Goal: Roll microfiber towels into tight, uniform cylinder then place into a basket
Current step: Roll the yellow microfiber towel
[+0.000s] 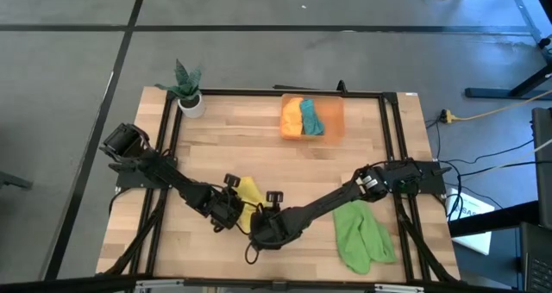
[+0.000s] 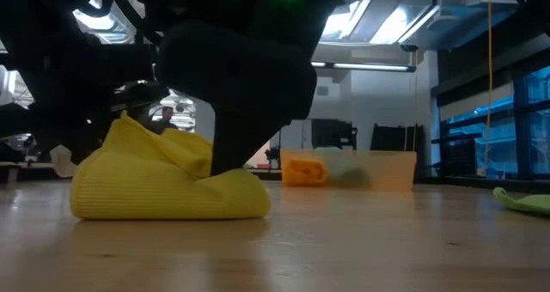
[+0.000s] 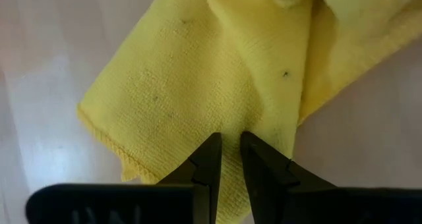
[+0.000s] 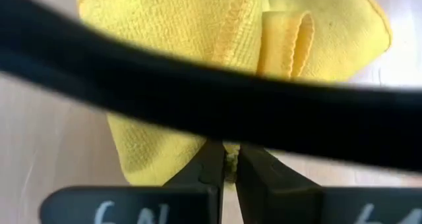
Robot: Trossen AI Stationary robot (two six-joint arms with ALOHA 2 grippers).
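The yellow towel (image 1: 248,195) lies crumpled and partly folded near the table's near edge. In the low view it is a bunched heap (image 2: 163,185) resting on the wood. My left gripper (image 1: 228,212) is at the towel's left side and my right gripper (image 1: 264,224) at its near right side, only the right one shut on yellow cloth. The translucent orange basket (image 1: 333,114) at the far middle holds the orange towel (image 1: 291,117) and the teal towel (image 1: 310,116). The light green towel (image 1: 362,233) lies loose at the near right. My left gripper is over the yellow towel's flat layer (image 3: 227,128) with its two fingertips slightly parted and empty, close to a hemmed edge (image 3: 109,135). The fingers slant down from the table's left. The cloth lies slack on the table. My right gripper pinches a small bit of the yellow towel (image 4: 229,159) between its fingertips, at the low end of a folded part. The fingers slant down from the table's right. The towel rests on the table, with several folds (image 4: 290,43) beyond the fingers. A dark cable crosses the view.
A white pot with a green plant (image 1: 190,93) stands at the far left corner. A black frame (image 1: 390,138) runs around the wooden table. Bare wood (image 1: 259,151) lies between the yellow towel and the basket.
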